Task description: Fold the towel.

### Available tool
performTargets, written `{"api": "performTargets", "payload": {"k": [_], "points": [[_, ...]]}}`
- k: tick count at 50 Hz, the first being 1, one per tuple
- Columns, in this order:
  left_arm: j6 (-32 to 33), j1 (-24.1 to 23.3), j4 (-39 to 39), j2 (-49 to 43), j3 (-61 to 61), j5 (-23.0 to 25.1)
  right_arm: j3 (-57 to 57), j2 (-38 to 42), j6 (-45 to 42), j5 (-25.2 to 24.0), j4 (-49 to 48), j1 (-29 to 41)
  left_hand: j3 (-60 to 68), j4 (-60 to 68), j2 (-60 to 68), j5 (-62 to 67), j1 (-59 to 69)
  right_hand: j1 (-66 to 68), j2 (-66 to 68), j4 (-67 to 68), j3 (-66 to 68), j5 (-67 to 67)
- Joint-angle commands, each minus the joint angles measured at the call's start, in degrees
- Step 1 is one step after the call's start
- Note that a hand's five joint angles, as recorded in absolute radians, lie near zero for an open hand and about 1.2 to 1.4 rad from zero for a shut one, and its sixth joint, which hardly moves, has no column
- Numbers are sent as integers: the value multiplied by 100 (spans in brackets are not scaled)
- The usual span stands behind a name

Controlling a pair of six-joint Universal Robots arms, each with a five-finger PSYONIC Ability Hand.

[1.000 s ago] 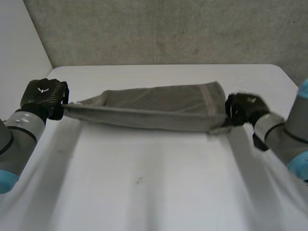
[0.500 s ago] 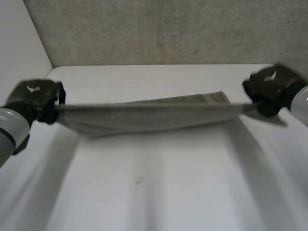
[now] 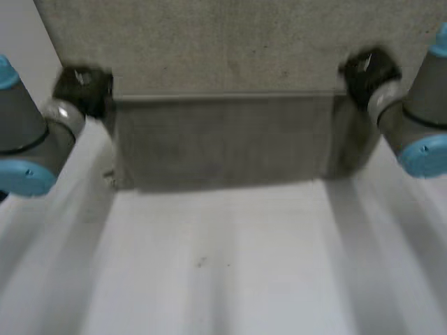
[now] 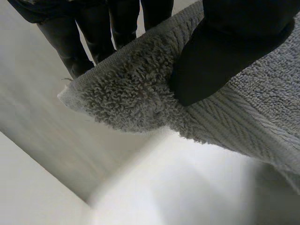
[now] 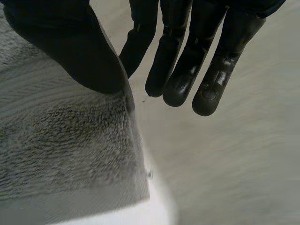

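Grey wall (image 3: 223, 42) behind, white counter (image 3: 223, 265) below, and the grey terry towel (image 3: 223, 139) is held up spread flat. Top corners are pinched under the thumbs of the left robot hand (image 3: 82, 87) and right robot hand (image 3: 367, 70).

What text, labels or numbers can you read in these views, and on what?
None readable.
Small white mark on the back of the left hand: too blurred to read.
Similar mark on the right hand: too blurred to read.
Grey towel: no tag or print visible.
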Motion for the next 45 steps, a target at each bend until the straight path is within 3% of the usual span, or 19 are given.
{"api": "performTargets", "payload": {"k": [1,4,8,10,16,27,37,45], "points": [[-19,-201,3756,709,-66,-439,914,-1451,683,121,-3734,31,1029,1022,1023,1125,1309,2393,1272,1157,1202,1438],[-36,-165,3695,859,-216,-430,1179,-1620,692,-80,-3484,23,1029,1022,1023,1125,1309,2393,1272,1157,1202,1438],[-71,-209,2898,815,-557,-421,1356,-1620,701,-372,-2796,32,1029,1022,1023,1125,1309,2393,1272,1157,1202,1438],[-106,-201,2625,806,-750,-413,1566,-1576,692,-651,-2018,14,1029,1022,1023,1125,1309,2393,1272,1157,1202,1438],[-264,-139,1763,780,-1768,-395,2303,-1374,683,-1074,-1145,-48,1029,1022,1023,1125,1309,2393,1272,1157,1202,1438],[-230,-148,1454,534,-3300,-377,3605,-399,656,-1514,-1021,-171,1029,1022,1023,1125,1309,2393,1272,1157,1202,1438],[-230,19,1348,648,-3441,-404,3861,-424,963,-1497,-1030,-399,1029,1022,1023,1125,1309,2393,1272,1157,1202,1438],[-282,151,1348,859,-3450,-421,3887,-495,2177,-1453,-1065,-768,1029,1022,1023,1125,1309,246,-876,-990,-945,-709]]}}
